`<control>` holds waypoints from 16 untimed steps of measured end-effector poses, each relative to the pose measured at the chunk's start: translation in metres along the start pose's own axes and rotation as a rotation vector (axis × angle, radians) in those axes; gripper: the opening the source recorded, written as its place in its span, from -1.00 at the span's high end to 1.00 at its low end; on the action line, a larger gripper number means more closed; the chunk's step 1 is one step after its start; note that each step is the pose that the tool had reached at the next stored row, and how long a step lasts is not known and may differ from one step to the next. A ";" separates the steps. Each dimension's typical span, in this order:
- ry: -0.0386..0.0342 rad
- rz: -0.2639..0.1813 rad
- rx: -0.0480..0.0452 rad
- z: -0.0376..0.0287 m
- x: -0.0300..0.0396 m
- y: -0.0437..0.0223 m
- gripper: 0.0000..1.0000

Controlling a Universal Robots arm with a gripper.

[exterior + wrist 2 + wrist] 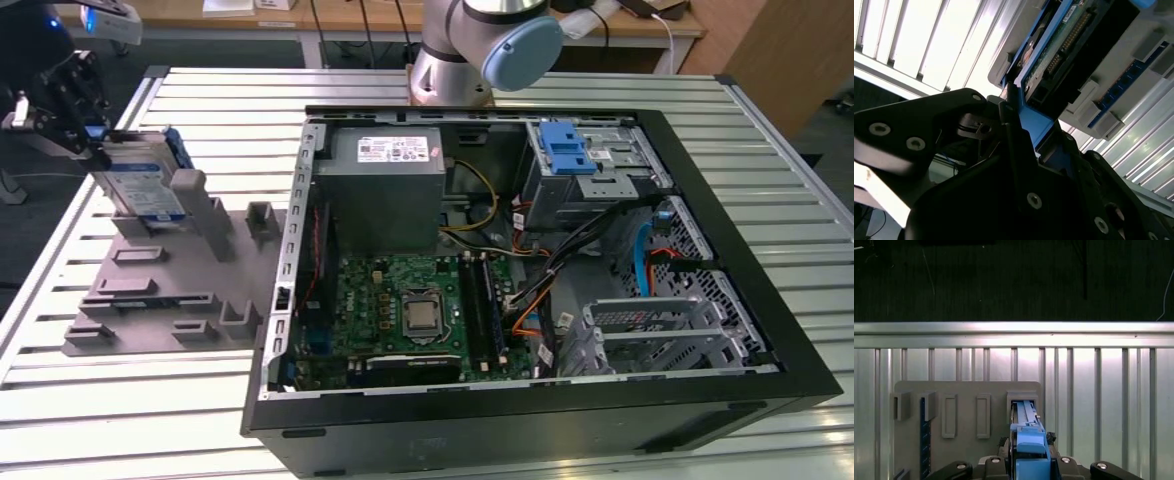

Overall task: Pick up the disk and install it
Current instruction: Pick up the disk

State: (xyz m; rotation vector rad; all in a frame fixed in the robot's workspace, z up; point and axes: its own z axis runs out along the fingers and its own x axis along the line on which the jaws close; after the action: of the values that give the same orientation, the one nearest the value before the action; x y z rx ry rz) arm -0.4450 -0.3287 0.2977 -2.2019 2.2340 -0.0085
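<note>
**Robot arm grips disk at its holder beside open computer**

The gripper (88, 132) is clenched on the blue frame of the disk (143, 186), seen at the exterior view's far left. In the second wrist view the black fingers (1010, 120) press against that blue edge, with the disk (1054, 55) and its row of connector pins running away from them. The first wrist view looks along the disk's (1027, 436) narrow blue edge. The disk stands on edge, slightly tilted, at an upright slot of a grey holder (160, 290) lying on the slatted metal bench (134, 420).

Just beside the holder, toward the exterior view's right, a black computer case (790, 330) lies open on the bench. Inside it are a green circuit board (414, 310), a grey power supply box (384, 185) and a metal drive cage with a blue latch (571, 152). The arm's base (454, 70) rises behind the case.
</note>
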 end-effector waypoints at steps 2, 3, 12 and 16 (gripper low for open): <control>0.0000 0.000 0.0000 -0.0008 0.0000 0.0000 0.27; 0.0000 0.000 0.0001 -0.0012 0.0000 0.0000 0.27; -0.0001 0.000 0.0002 -0.0052 0.0000 0.0000 0.27; -0.0001 0.000 0.0002 -0.0075 0.0000 -0.0001 0.27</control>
State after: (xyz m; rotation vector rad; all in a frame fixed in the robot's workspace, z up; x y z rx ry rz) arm -0.4450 -0.3287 0.3052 -2.2018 2.2339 -0.0087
